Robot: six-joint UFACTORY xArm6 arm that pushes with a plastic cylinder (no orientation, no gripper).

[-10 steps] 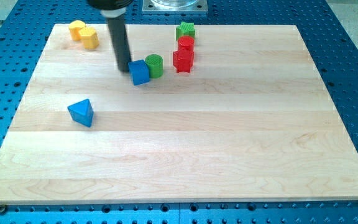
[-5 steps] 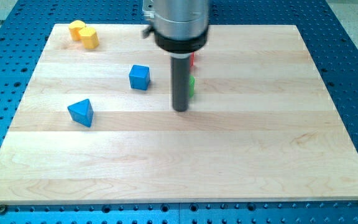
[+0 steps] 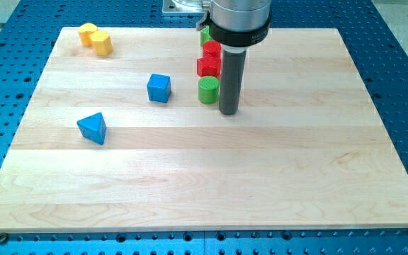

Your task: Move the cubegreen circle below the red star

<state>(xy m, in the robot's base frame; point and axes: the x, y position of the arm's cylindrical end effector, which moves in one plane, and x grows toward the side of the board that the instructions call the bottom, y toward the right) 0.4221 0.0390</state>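
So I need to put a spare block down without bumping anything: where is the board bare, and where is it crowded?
Bare: the whole lower board below the blue triangle, and everything to the view's right of my tip. Crowded: the top middle, where the green cylinder, red blocks and blue cube cluster, and the yellow blocks at top left.

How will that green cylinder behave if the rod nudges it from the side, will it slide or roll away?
The green cylinder stands upright on its flat end, so it will probably slide rather than roll. Its round wall may let it slip off my tip, just to its right. Being small and squat, it looks unlikely to tip.
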